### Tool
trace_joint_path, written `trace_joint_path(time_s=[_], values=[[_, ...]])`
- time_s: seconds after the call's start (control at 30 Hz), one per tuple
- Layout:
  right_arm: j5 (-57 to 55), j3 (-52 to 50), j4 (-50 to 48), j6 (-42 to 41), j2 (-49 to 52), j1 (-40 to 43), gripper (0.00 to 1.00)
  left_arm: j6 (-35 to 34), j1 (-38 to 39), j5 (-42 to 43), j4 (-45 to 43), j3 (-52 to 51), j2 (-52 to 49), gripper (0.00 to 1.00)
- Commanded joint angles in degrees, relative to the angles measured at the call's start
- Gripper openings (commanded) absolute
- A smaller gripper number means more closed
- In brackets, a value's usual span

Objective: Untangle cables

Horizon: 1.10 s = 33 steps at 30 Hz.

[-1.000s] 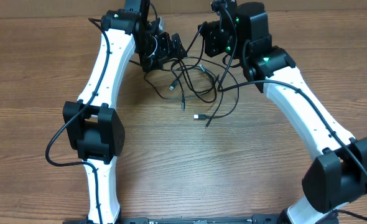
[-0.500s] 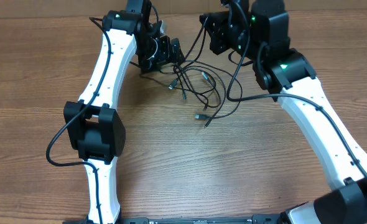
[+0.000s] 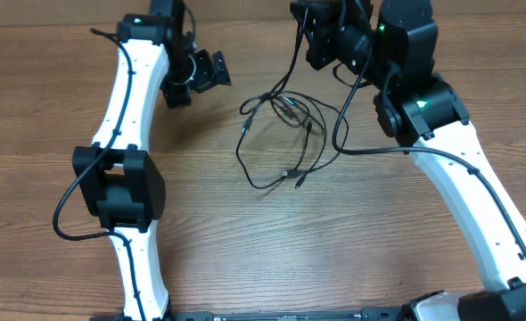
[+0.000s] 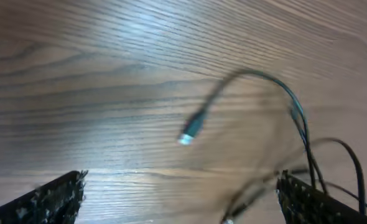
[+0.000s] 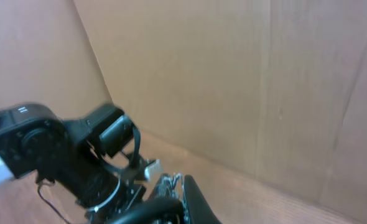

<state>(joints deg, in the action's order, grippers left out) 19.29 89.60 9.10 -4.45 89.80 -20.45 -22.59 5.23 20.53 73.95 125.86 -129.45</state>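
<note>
We find the cables point(image 3: 291, 109) in a loose tangle on the counter point(image 3: 245, 250), between the two arms and nearer the right one. One strand rises from the tangle into the right hand point(image 3: 309, 43), which we judge is pinching it. The left hand point(image 3: 211, 69) is spread wide and empty, off to the side of the tangle, with a loose plug point(image 4: 190, 132) ahead of it. We judge the step to be pulling the strands apart. Next, the left hand must close on a separate strand and draw it away.
</note>
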Motion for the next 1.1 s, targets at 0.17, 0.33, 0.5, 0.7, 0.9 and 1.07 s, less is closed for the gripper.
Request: trace_joint_path(time_s=[0.17,0.33,0.5,0.7,0.9,1.07], values=[[-7.4,1.6,-2.2,0.0,-3.7,0.0,0.04,32.7,-2.1,36.2,1.8,-0.1,0.3,1.00],[-17.0,1.5,1.0,-5.5,-3.7,0.0,0.04,40.6,-1.7,43.0,2.6,-0.1,0.3,1.00],[-17.7,1.5,-0.5,-9.9,-3.7,0.0,0.04,40.4,1.0,41.9,2.3,-0.1,0.3,1.00],[-17.7,1.5,-0.3,-10.6,-3.7,0.0,0.04,45.4,4.3,42.1,1.6,-0.1,0.3,0.97],[-17.7,1.5,2.0,-10.5,-3.6,0.0,0.04,45.4,5.4,41.9,1.0,-0.1,0.3,0.82],[-17.7,1.5,1.7,-10.5,-3.6,0.0,0.04,44.3,5.6,38.8,1.5,-0.1,0.3,0.57]])
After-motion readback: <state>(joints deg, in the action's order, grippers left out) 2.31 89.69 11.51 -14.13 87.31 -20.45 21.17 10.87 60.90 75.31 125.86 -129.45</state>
